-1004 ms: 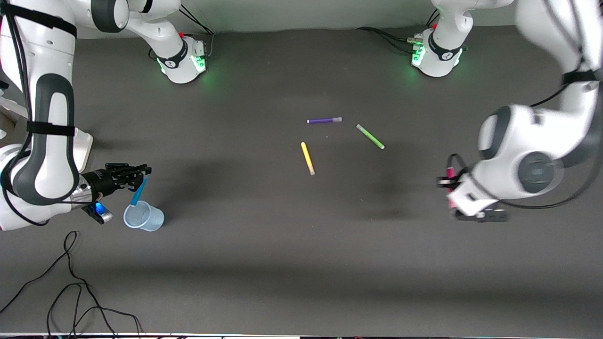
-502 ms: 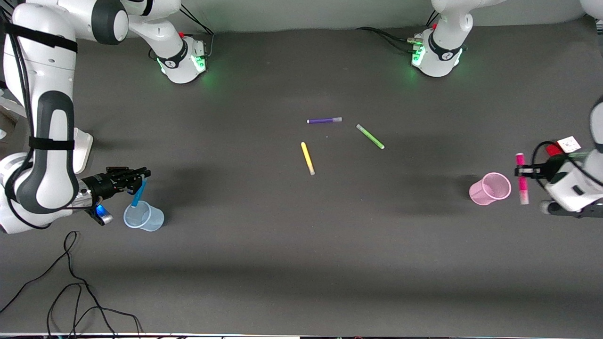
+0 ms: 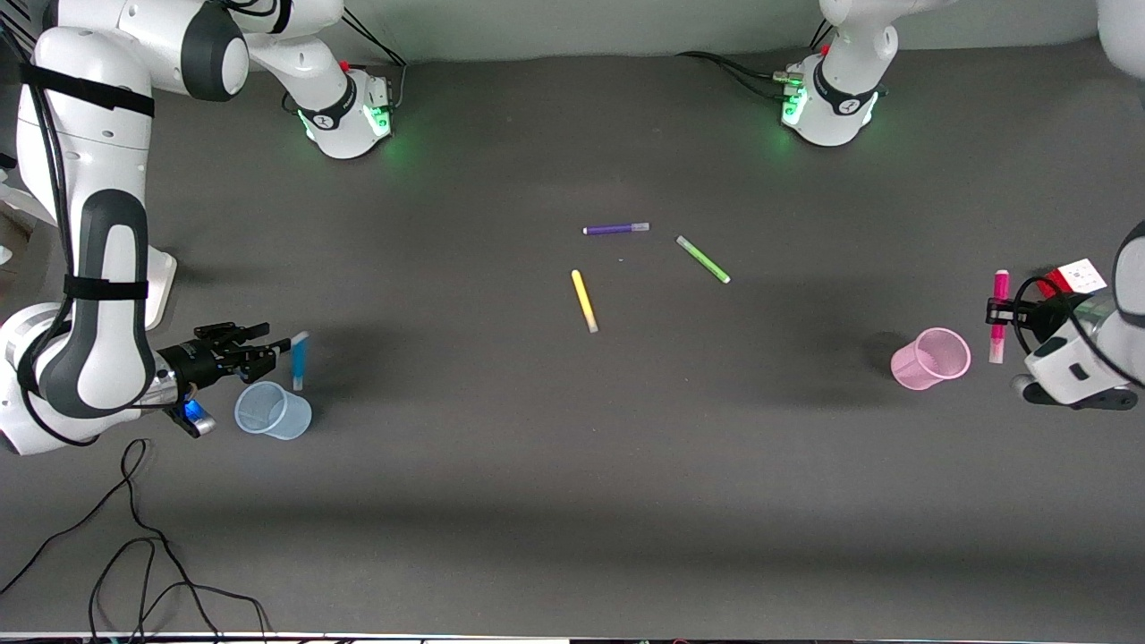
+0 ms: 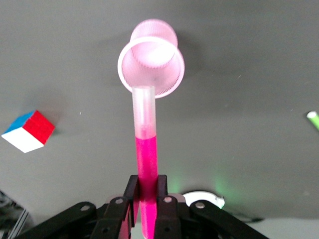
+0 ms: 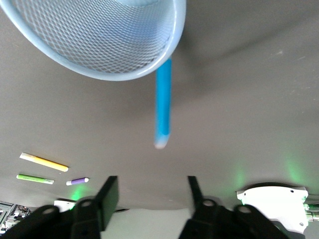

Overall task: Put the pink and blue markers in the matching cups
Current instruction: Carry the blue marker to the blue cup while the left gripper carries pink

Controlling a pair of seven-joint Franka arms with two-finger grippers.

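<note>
At the worktop's right-arm end we see the right gripper (image 3: 279, 349) now spread wide; the blue marker (image 3: 298, 361) it held a second ago is free, just beside the blue cup (image 3: 272, 411), not in it. Left gripper (image 3: 999, 312) has cleared the pink cup (image 3: 930, 359) and sits clamped on the pink marker (image 3: 998, 315). Both cups look empty. No readable labels.

A robotics lab: two white arm bases (image 3: 344, 107) with green status lights are bolted to a dark grey surface (image 3: 537, 447), loose black cables (image 3: 134, 555) trail across it, and a plain pale wall stands beside it.
</note>
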